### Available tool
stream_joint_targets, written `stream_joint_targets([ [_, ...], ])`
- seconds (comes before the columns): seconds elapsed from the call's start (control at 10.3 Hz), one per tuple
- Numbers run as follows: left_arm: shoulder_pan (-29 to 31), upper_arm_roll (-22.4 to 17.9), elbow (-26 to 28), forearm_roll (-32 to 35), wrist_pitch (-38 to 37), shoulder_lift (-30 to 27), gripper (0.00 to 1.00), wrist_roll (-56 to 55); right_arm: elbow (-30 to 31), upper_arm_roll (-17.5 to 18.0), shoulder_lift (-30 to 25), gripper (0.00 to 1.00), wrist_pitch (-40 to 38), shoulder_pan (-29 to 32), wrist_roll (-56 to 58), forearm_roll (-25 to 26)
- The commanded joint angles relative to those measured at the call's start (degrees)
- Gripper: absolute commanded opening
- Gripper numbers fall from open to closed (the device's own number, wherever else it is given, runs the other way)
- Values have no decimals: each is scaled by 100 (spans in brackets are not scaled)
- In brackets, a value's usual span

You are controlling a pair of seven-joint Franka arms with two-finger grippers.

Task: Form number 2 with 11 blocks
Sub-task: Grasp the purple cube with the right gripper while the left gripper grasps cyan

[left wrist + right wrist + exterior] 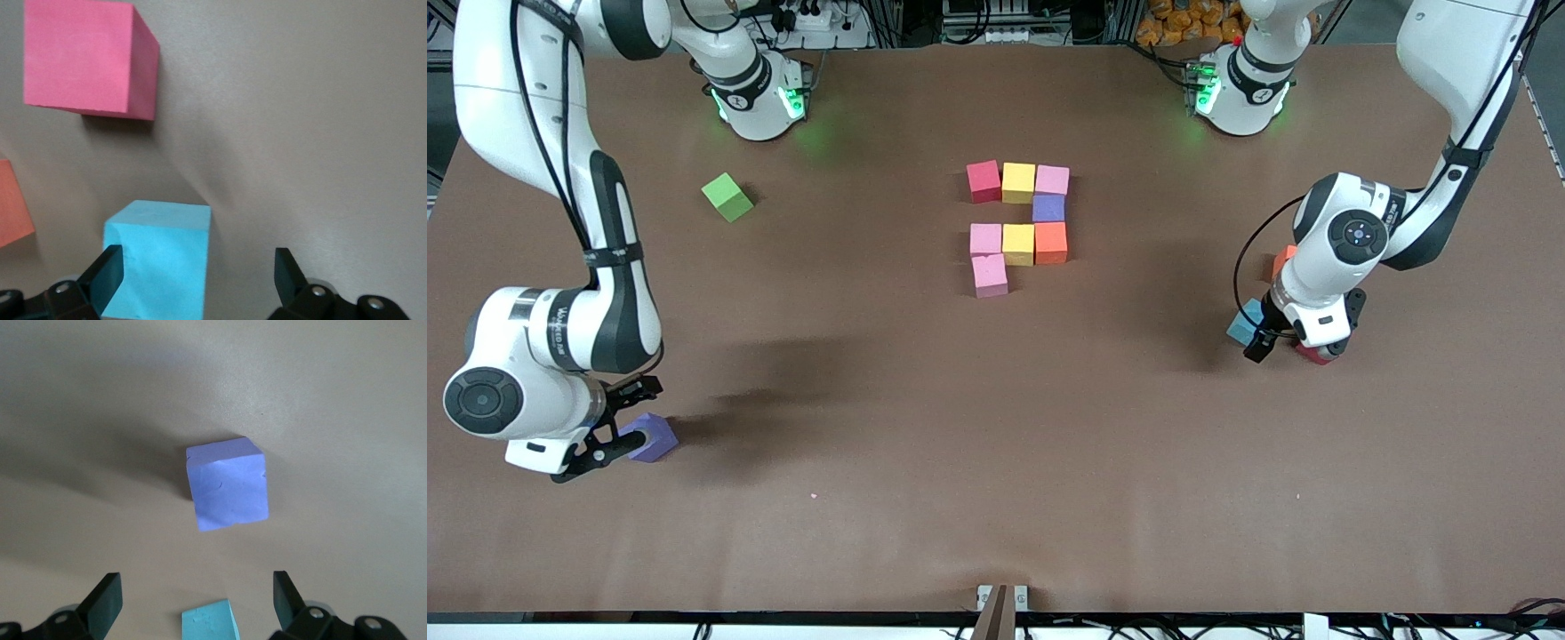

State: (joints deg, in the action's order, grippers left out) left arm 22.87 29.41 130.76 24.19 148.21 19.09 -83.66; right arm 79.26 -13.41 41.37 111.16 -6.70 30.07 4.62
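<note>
Several blocks (1018,222) lie together mid-table: red, yellow and pink in a row, a purple one below, then pink, yellow and orange, and another pink nearest the camera. My left gripper (1294,348) (197,280) is open low over a light blue block (1243,324) (160,260), which sits close to one finger. A red block (1316,354) (87,60) and an orange block (1282,260) (10,213) lie beside it. My right gripper (609,431) (197,600) is open beside a purple block (649,437) (228,483). A second light blue block (210,620) shows between its fingers.
A green cube (727,196) lies alone near the right arm's base. The brown table (996,427) stretches bare between the two grippers, nearer the camera than the grouped blocks.
</note>
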Motion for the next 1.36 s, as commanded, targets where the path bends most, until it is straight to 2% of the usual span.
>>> stream_joint_targets([
  [0.0, 173, 47, 195, 121, -11, -274, 100, 191, -313, -22, 239, 100, -24, 116, 462, -347],
  [0.19, 191, 47, 213, 121, -55, -301, 100, 288, -516, -22, 432, 100, -33, 256, 605, -549],
  [0.58, 235, 47, 178, 121, -56, 77, 100, 289, -868, 5, 793, 100, -60, 415, 886, -954],
  [1.26, 227, 47, 134, 121, -47, 323, 100, 289, -1070, -4, 978, 100, -33, 468, 1282, -998],
])
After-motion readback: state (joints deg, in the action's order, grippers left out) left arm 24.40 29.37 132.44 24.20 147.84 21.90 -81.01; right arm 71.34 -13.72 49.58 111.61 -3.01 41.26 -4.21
